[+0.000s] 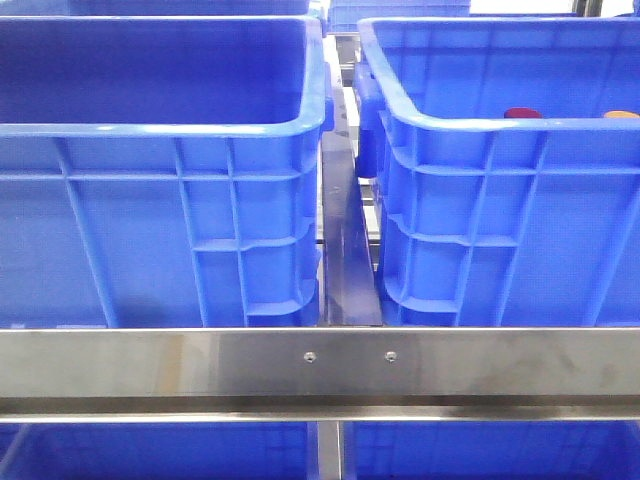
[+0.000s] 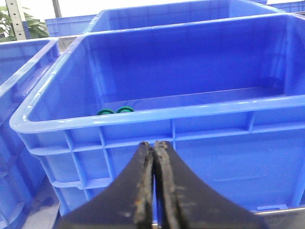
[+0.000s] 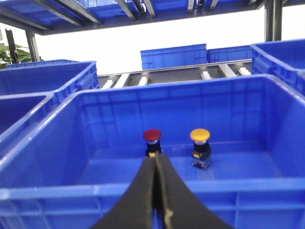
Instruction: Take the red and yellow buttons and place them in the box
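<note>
So the red button [image 3: 152, 136] and the yellow button [image 3: 200, 136] are being kept upright on the floor of the right-hand blue crate [image 3: 43, 157], side by side but apart, each cap being carried on a small dark base, toward the far wall. From the front view only their tops are being shown: the red one [image 1: 522, 113] and the yellow one [image 1: 621, 114] are just peeking over the near rim of that crate [image 1: 470, 200]. The other crate, the box [image 1: 160, 200], is being seated just to the left, with a narrow gap and a dark divider [image 1: 348, 240] between the two. Inside the box [image 2: 57, 129] a pair of small green rings [image 2: 115, 111] is being seen on the floor near the front wall. Both are being fronted by a steel rail [image 1: 320, 362]. The right gripper [image 3: 155, 164] is being held outside the near wall, fingers pressed together with nothing between them, lined up roughly with the red cap. The left gripper [image 2: 154, 145] is likewise being held closed and empty outside the box's near wall.
</note>
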`<state>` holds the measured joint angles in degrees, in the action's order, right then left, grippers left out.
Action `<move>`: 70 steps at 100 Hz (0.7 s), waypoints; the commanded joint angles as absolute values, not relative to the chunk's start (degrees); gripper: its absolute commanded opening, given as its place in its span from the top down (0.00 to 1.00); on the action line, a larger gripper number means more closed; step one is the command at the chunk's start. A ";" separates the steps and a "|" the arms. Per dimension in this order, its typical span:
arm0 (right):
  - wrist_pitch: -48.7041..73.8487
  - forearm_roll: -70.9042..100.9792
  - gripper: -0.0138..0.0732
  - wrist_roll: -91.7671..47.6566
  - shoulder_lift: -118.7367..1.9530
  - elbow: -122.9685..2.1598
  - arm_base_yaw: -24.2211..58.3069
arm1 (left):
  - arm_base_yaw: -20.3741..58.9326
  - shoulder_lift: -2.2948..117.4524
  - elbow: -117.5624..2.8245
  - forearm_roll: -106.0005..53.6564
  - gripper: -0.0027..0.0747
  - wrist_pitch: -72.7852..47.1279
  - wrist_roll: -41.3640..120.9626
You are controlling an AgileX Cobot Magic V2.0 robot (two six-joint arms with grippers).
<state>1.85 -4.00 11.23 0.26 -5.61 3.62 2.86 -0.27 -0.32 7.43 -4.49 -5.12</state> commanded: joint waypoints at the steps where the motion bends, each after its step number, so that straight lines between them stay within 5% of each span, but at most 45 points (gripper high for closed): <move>1: -3.68 -4.56 0.92 11.36 2.16 -4.74 3.73 | 2.73 -2.19 2.57 6.86 0.99 0.53 -5.12; 70: -9.65 -4.56 0.92 11.72 2.02 0.42 3.68 | 2.73 -2.19 2.57 6.86 0.99 0.53 -5.12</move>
<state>-4.61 -4.00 11.52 0.64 1.52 3.62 2.86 -0.27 -0.32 7.43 -4.39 -5.12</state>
